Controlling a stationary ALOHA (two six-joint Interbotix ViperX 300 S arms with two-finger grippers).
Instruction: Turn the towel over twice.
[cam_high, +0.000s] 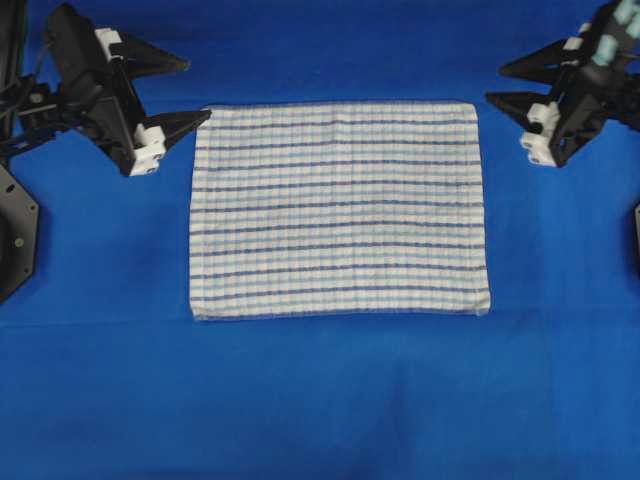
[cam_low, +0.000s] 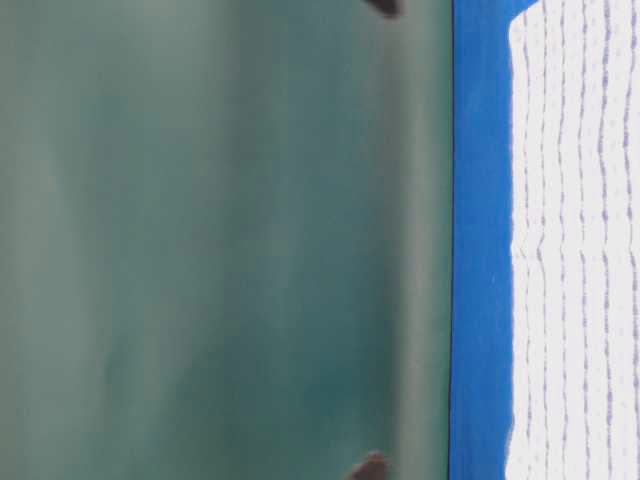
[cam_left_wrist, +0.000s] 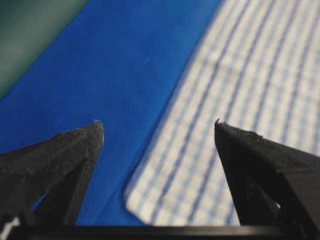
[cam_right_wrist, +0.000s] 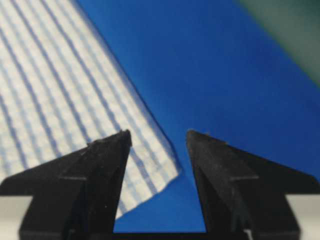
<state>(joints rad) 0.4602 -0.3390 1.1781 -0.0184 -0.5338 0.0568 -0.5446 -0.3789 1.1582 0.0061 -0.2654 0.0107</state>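
From overhead, the towel (cam_high: 338, 210) lies flat and spread on the blue tablecloth (cam_high: 320, 400) covering the desk, its long axis running side to side between the two arms. The left gripper (cam_high: 198, 90) sits at the towel's far left corner, jaws spread wide and empty, one tip right at the cloth's edge. The right gripper (cam_high: 495, 84) sits just off the far right corner, also wide open and holding nothing. Each arm is about equally near its own corner.

At table level, the towel (cam_low: 575, 250) reads as a flat striped sheet on the blue cover.

The left wrist view shows the towel's corner (cam_left_wrist: 150, 205) lying between the open jaws, toward the left-hand one.

The right wrist view shows the towel's corner (cam_right_wrist: 167, 172) between its open jaws too.
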